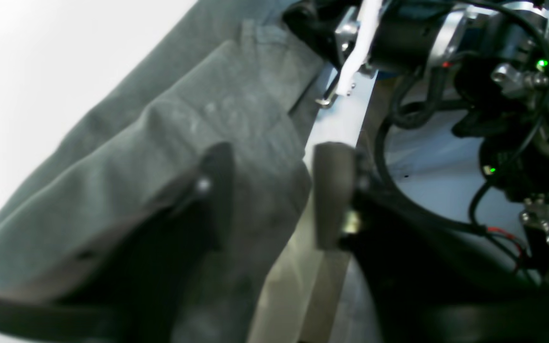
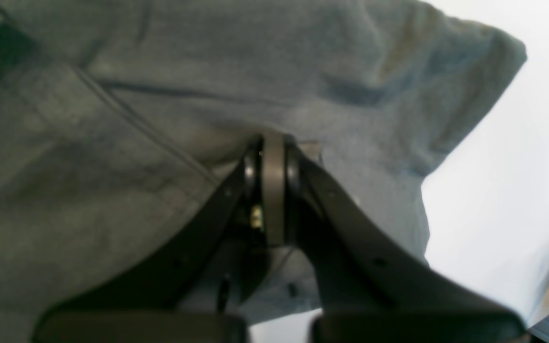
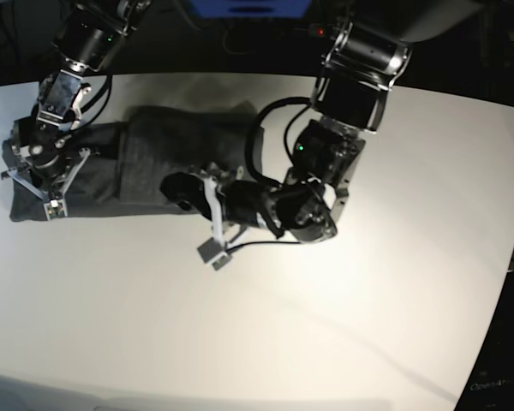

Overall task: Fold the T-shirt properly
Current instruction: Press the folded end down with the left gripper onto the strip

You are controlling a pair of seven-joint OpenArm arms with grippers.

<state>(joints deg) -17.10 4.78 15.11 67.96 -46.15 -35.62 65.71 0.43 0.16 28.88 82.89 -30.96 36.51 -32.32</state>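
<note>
Both wrist views were soft with blur, and the pincer fingers filled the lower half of each. In the base view the right arm covered the left end of the T-shirt point(image 3: 146, 167) and the left arm's forearm covered its right end, so the garment's full outline could not be traced. The T-shirt lay as a long dark band across the far-left part of the white bench point(image 3: 343, 325), running from near the left edge toward the middle, folded over itself in layers. The left pincer point(image 1: 272, 190) stood with its fingers parted, a clear gap between the pads; one finger point(image 1: 215, 190) sat over the grey cloth, the other point(image 1: 334, 190) over the pale bench just past the shirt's edge. Neither pad touched the cloth. No cloth was caught between them. The right pincer point(image 2: 273, 190) had its fingers brought together, tips meeting at a fold of the shirt; a pale strip showed between the pads, and whether cloth was pinched there was hard to make out.
</note>
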